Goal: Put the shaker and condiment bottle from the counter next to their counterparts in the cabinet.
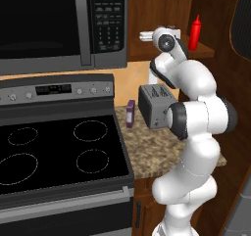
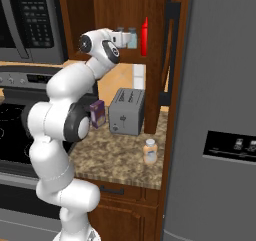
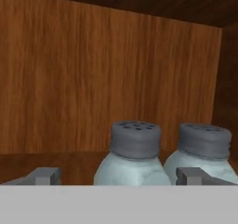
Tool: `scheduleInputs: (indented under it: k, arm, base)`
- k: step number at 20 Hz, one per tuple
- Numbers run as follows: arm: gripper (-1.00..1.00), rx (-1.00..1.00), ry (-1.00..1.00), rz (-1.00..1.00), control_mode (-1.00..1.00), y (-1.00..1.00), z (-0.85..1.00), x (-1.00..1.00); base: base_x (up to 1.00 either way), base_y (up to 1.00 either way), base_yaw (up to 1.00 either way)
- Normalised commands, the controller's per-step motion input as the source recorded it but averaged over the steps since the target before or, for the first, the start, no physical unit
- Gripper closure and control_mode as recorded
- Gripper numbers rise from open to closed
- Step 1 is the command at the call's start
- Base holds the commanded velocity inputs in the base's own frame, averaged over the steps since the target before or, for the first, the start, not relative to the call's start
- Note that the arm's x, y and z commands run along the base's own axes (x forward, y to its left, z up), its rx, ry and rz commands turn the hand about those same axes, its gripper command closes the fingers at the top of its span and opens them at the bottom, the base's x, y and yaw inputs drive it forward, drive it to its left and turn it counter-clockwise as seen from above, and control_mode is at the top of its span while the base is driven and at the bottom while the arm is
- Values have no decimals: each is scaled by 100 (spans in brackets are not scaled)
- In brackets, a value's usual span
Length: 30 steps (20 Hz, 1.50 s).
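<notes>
Two pale blue-grey shakers stand side by side on the cabinet shelf (image 3: 28, 159), close to its front edge, directly before the hand camera. One shaker (image 3: 132, 155) sits between the wide-open jaws of the gripper (image 3: 120, 175), which grip nothing; its twin (image 3: 203, 151) is just beside it, behind one fingertip. It looks already placed. To finish well, I would pull the hand straight back, without any turn, so no finger pushes either shaker. On the counter (image 2: 117, 160), the condiment bottle (image 2: 150, 151) waits near the front edge, before the toaster (image 2: 127, 111). The red squeeze bottle (image 2: 144, 37) stands on the same shelf.
</notes>
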Motion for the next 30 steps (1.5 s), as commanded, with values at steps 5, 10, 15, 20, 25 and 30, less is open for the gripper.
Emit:
scheduleInputs:
  k: [5,10,15,20,25,30]
  arm:
    - [-100,3,0,2,-100,0,0,-18]
    - [-100,1,0,3,-100,3,0,-24]
    - [-100,0,4,6,-100,21,0,-41]
    - [-100,0,1,5,-100,17,-2,-59]
    - [-100,0,-1,0,-100,10,0,-79]
    - [-100,0,-2,-2,-100,12,-12,-100]
  base:
    - [0,0,0]
    - [0,0,0]
    - [0,0,0]
    - [0,0,0]
    - [0,0,0]
    - [0,0,0]
